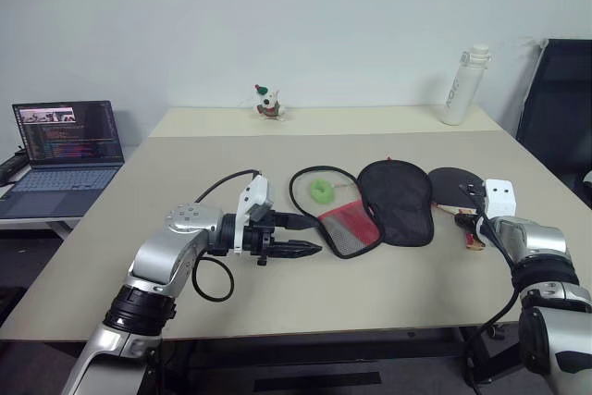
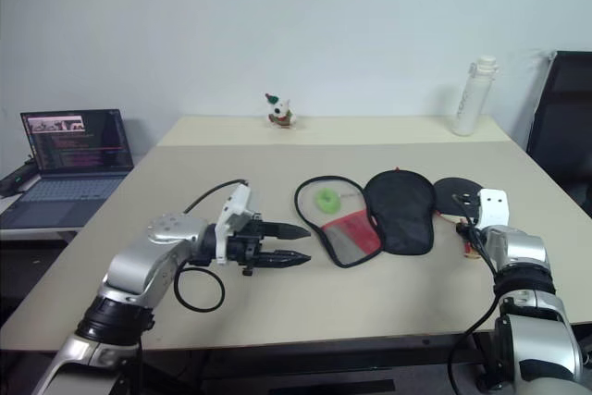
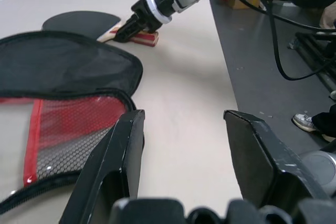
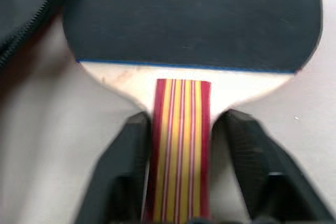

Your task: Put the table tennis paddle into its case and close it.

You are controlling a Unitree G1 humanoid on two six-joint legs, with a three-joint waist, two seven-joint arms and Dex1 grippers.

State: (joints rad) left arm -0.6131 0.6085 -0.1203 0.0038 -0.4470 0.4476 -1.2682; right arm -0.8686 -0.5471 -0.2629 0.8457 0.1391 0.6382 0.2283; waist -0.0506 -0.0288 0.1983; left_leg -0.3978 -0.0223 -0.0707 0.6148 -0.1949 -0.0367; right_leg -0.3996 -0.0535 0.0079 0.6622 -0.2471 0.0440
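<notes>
One paddle [image 1: 450, 185], one case [image 1: 370, 203], one bottle [image 1: 460, 85], one laptop [image 1: 65, 147], one figurine [image 1: 268, 102]

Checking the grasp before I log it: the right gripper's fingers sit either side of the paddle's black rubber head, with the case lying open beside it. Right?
Not the head: the right gripper straddles the striped handle of the paddle, as the right wrist view shows. The case does lie open beside it.

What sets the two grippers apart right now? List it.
The left gripper hovers with its fingers spread around nothing, beside the open case; the right gripper has its fingers on either side of the table tennis paddle handle. The left points sideways across the table; the right points forward. Both have two black fingers.
</notes>
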